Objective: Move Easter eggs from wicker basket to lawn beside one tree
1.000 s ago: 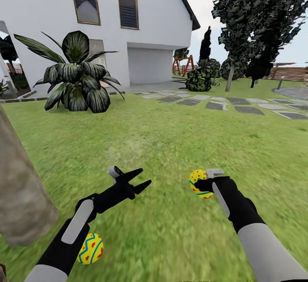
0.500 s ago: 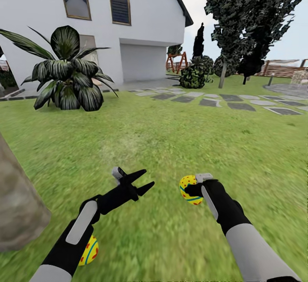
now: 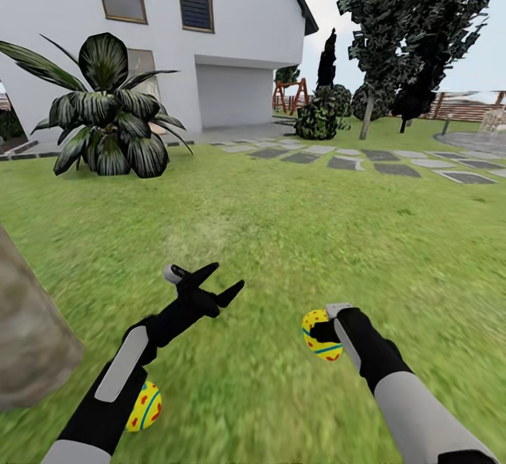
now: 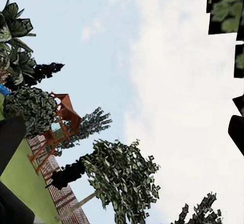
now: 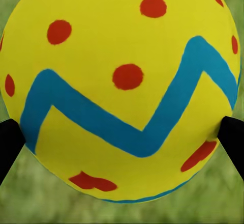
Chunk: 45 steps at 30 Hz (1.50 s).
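My right gripper [image 3: 327, 333] is shut on a yellow Easter egg [image 3: 316, 329] with a blue zigzag and red dots, held low over the lawn [image 3: 295, 232]. In the right wrist view the egg [image 5: 122, 81] sits between the two dark fingertips [image 5: 9, 142]. A second egg [image 3: 145, 406] lies on the grass beside the pale mottled tree trunk [image 3: 28, 337], partly behind my left forearm. My left gripper [image 3: 226, 276] is open and empty, raised above the grass and pointing up at the sky [image 4: 152, 71]. The wicker basket is out of view.
A broad-leaved striped plant [image 3: 109, 112] stands at the back left before the white house [image 3: 232, 35]. Grey stepping stones [image 3: 351, 162] cross the far lawn. Dark conical trees [image 3: 400, 35] and a slat fence [image 3: 467, 105] line the back right.
The view has swung a little, shifting the scene leftward. My right gripper has lowered with the egg toward the grass. My left gripper has risen slightly and stays open.
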Motion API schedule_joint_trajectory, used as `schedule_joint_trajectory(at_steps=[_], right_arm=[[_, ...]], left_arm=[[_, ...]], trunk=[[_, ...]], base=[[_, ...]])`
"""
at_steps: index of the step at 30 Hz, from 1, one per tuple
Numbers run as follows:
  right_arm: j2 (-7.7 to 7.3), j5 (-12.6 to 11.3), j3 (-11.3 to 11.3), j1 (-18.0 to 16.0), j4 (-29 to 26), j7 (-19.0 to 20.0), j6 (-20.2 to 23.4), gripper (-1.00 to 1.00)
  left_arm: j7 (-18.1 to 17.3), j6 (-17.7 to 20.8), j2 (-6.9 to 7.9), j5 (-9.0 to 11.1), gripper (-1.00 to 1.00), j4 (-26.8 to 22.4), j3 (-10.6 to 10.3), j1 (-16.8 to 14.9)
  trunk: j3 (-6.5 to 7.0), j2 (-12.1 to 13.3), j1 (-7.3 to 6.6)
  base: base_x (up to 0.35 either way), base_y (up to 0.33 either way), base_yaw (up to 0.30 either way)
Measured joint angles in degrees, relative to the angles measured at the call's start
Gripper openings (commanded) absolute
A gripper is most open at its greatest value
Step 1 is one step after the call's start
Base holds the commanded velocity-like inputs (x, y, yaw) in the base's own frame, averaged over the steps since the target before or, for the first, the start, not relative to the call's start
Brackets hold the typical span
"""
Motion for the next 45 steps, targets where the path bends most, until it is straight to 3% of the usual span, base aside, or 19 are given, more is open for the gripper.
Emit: schedule_joint_trajectory(at_steps=[5, 17, 23, 45], right_arm=[[0.11, 0.0, 0.2, 0.0, 0.2, -0.1, -0.1, -1.0], [0.53, 0.1, 0.4, 0.0, 3.1, -0.4, -2.1, -1.0], [0.57, 0.1, 0.5, 0.0, 7.1, -0.4, -6.5, -1.0], [0.61, 0.1, 0.4, 0.0, 7.4, -0.4, -6.9, -1.0]], left_arm=[[0.2, -0.7, -0.73, 0.0, 1.0, 0.6, -0.5, 0.1], [0.2, -0.9, -0.87, 0.2, 1.0, 3.7, -1.1, 0.1], [0.2, -0.9, -0.96, 0.2, 1.0, 3.6, -1.1, 0.1], [0.2, -0.9, -1.76, 0.2, 1.0, 3.7, -1.1, 0.1]], trunk=[[-0.46, 0.0, 0.0], [-1.58, 0.0, 0.0], [-2.14, 0.0, 0.0], [-4.18, 0.0, 0.0]], base=[[0.04, 0.0, 0.0], [0.001, 0.0, 0.0], [0.0, 0.0, 0.0], [0.017, 0.0, 0.0]])
